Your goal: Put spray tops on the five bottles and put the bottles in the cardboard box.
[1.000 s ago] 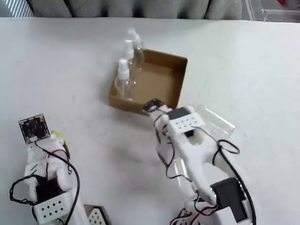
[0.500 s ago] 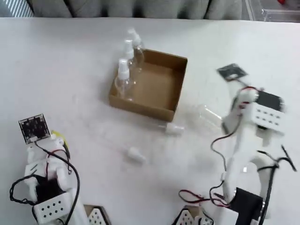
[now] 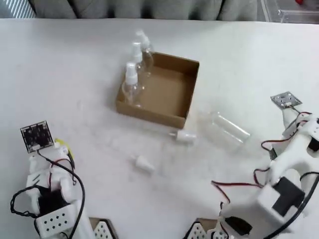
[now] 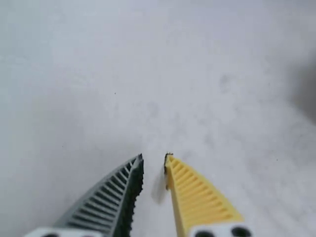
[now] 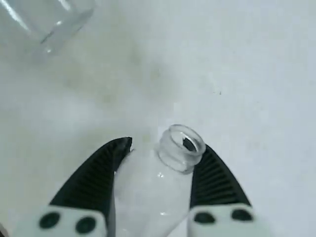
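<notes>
The cardboard box (image 3: 164, 92) sits mid-table. Three clear bottles with spray tops (image 3: 131, 82) stand along its left side. Another clear bottle (image 3: 230, 127) (image 5: 52, 19) without a top lies on the table to the right of the box. Two loose white spray tops lie in front of the box, one (image 3: 183, 135) near its corner, one (image 3: 143, 163) further forward. At the table's right edge, my right gripper (image 5: 165, 145) is shut on an open-necked bottle (image 5: 170, 170). My left gripper (image 4: 154, 159) is shut and empty over bare table at the front left (image 3: 62, 147).
The white table (image 3: 75, 64) has free room left of and behind the box. The right arm (image 3: 291, 159) with its cables takes up the front right corner. A clear plastic container (image 3: 294, 10) stands beyond the table's back right edge.
The right arm swung from in front of the box to the table's right edge, uncovering the lying bottle and both loose spray tops. The left arm stayed put.
</notes>
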{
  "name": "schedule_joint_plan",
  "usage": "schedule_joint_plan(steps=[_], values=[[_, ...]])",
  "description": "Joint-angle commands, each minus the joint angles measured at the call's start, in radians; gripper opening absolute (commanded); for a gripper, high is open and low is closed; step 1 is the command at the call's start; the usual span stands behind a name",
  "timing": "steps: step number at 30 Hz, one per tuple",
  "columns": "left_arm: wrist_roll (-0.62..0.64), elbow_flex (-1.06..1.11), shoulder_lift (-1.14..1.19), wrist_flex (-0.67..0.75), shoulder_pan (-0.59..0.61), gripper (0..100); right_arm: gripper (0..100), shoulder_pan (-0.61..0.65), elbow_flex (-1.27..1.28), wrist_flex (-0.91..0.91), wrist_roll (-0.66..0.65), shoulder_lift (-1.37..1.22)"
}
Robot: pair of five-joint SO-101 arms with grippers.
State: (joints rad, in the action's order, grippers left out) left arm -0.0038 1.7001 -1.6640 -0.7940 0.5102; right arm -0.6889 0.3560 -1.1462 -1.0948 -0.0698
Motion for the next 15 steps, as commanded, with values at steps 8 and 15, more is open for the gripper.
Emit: schedule_joint_plan(steps=[8, 15], values=[[-0.012, -0.025, -0.019, -0.005, -0.010, 8, 29.1, 0.018, -0.043, 0.205, 0.092, -0.081], [-0.012, -0.025, -0.019, -0.003, -0.010, 8, 29.1, 0.007, -0.143, 0.067, 0.218, -0.028]])
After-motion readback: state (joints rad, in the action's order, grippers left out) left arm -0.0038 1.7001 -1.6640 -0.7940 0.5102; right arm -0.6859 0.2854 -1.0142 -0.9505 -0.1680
